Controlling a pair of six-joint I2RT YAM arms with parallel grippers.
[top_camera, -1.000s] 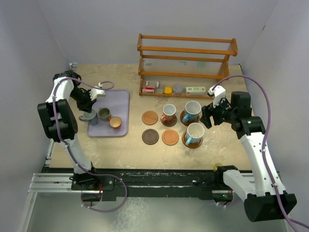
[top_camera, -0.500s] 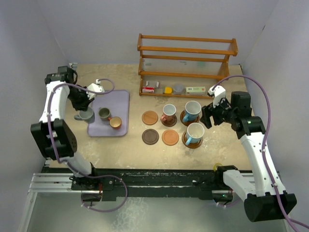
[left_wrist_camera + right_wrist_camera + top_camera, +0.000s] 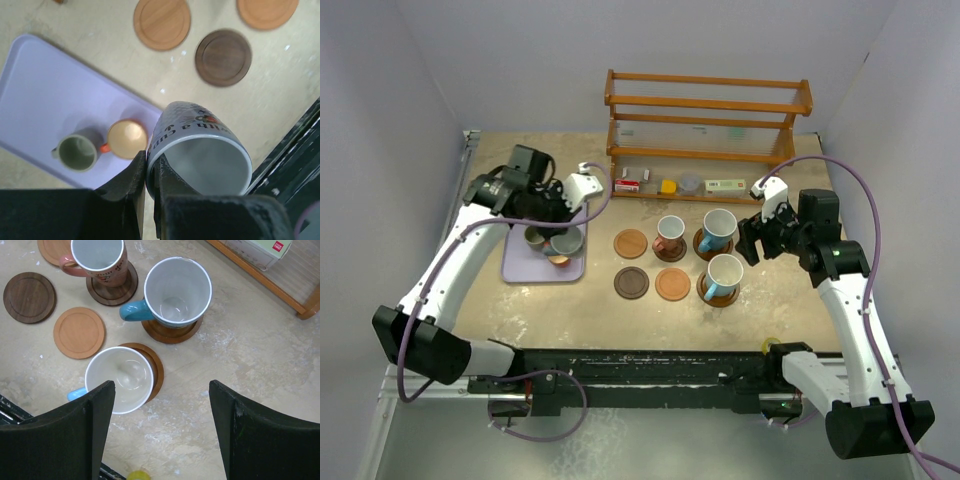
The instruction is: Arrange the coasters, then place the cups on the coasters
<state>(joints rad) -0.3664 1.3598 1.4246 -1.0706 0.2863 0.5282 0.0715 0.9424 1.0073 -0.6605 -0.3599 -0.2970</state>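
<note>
My left gripper (image 3: 556, 230) (image 3: 149, 169) is shut on the rim of a medium blue cup (image 3: 566, 241) (image 3: 200, 155) and holds it tilted above the right part of the lavender tray (image 3: 520, 262) (image 3: 45, 95). An olive cup (image 3: 76, 152) and a small orange cup (image 3: 127, 138) stand on the tray. A reddish cup (image 3: 669, 233) (image 3: 97, 257) and two light blue cups (image 3: 719, 228) (image 3: 724, 274) each stand on a coaster. Three coasters lie bare: light orange (image 3: 631, 243), dark brown (image 3: 631, 282), orange (image 3: 672, 284). My right gripper (image 3: 752, 240) (image 3: 161, 386) hangs open and holds nothing, right of the light blue cups.
A wooden rack (image 3: 708, 120) with small boxes on its lowest shelf stands at the back. The black rail (image 3: 650, 365) with the arm bases runs along the near edge. Walls close in on the left and right.
My left arm has swung from left of the tray to over its right side, carrying the medium blue cup. The right arm has not moved.
</note>
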